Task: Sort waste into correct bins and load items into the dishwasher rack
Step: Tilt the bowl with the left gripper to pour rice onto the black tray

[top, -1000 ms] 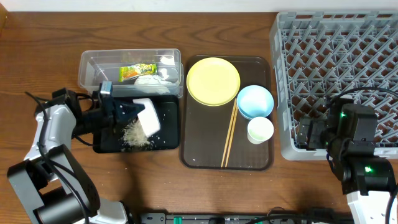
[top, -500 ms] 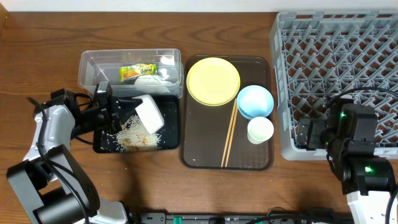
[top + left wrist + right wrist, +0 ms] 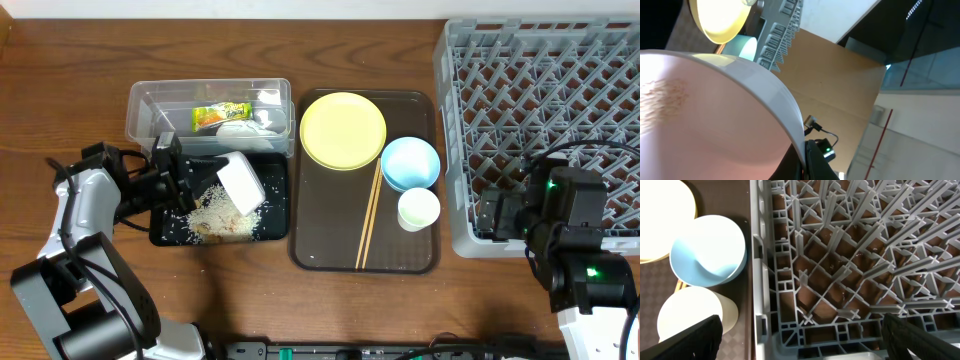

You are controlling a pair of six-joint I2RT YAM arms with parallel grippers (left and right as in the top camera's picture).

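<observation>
While the left fingers [image 3: 200, 180] clenched the tilted white bowl [image 3: 240, 184] over the black tray [image 3: 272, 226], rice [image 3: 215, 215] lay just beneath; the right fingers [image 3: 800, 330] gaped, empty, over the rack's [image 3: 540, 100] edge.

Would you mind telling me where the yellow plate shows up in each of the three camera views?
Overhead: the yellow plate lies at the far end of the brown tray, near the picture's middle.
Left wrist: the plate is at the top left edge.
Right wrist: only part of it shows, in the top left corner.
Shared landmark: the grey dishwasher rack, seen in all three views.
</observation>
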